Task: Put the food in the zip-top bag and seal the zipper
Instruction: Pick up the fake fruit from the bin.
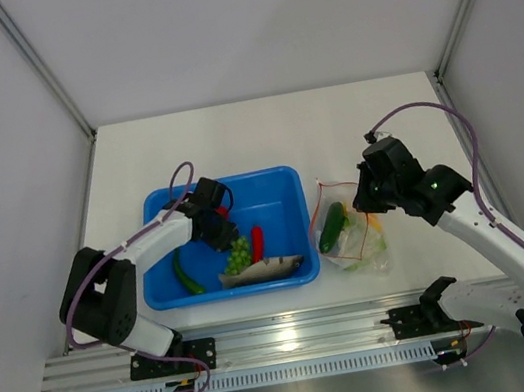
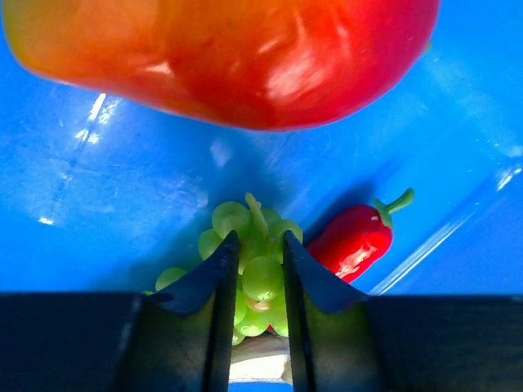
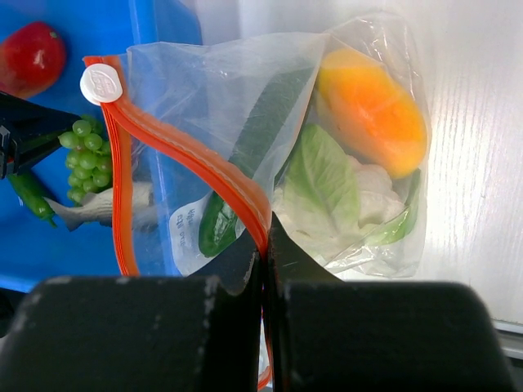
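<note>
My left gripper (image 2: 260,241) reaches down into the blue tray (image 1: 270,184), its jaws closing on a bunch of green grapes (image 2: 263,278). A red chili (image 2: 355,242) lies just right of the grapes, and a red-orange mango (image 2: 237,57) fills the top of the left wrist view. A grey fish (image 1: 263,271) and a long green pepper (image 1: 186,273) also lie in the tray. My right gripper (image 3: 265,237) is shut on the red-orange zipper (image 3: 188,155) and holds the mouth of the zip-top bag (image 1: 350,231) open. Inside the bag are a cucumber (image 3: 261,122), a mango (image 3: 372,110) and a cauliflower (image 3: 327,196).
The tray stands directly left of the bag on the white table (image 1: 261,130). A white slider (image 3: 100,83) sits at the zipper's far end. White walls close in the table at the left, right and back. An aluminium rail (image 1: 287,339) runs along the near edge.
</note>
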